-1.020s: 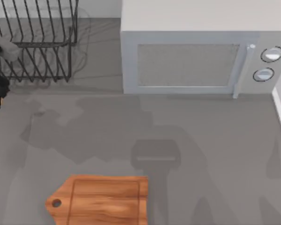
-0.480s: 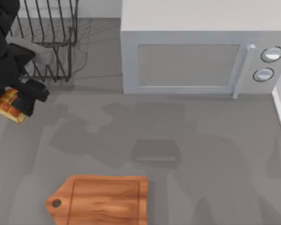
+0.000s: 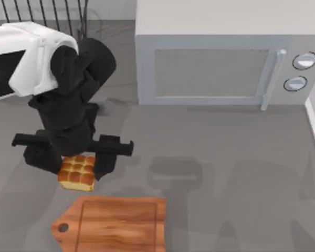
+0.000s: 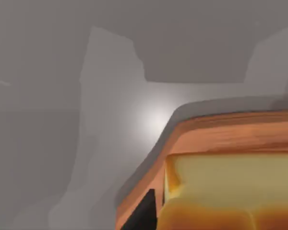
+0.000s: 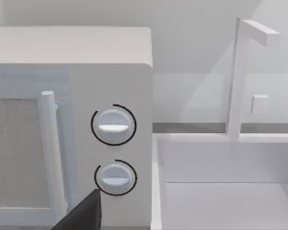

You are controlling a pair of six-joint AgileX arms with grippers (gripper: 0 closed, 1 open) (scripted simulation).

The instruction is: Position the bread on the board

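Just above the board's [image 3: 115, 223] far edge, toward the counter's [image 3: 241, 157] left side in the top view, the left pincer [image 3: 77, 170] hangs clenched on the bread [image 3: 77, 172], its dark fingers flanking the little loaf on two sides so the glossy gridded top faces up. Held level like that, the bread should land flat on its base when let go. It is clear of the board, not yet over the middle of it; the left wrist view shows the bread's [image 4: 230, 191] pale side close to the lens with the board's [image 4: 221, 136] reddish edge just beyond, which I read as the carry nearing its end. The board lies with its holed handle end pointing to the left, leaving a broad grooved face free for the loaf. A microwave [image 3: 220, 63] stands behind, well apart from the work. The right arm is parked off to the right, its wrist view looking at the microwave's dials [image 5: 113, 125]; I cannot tell how its pincer stands.
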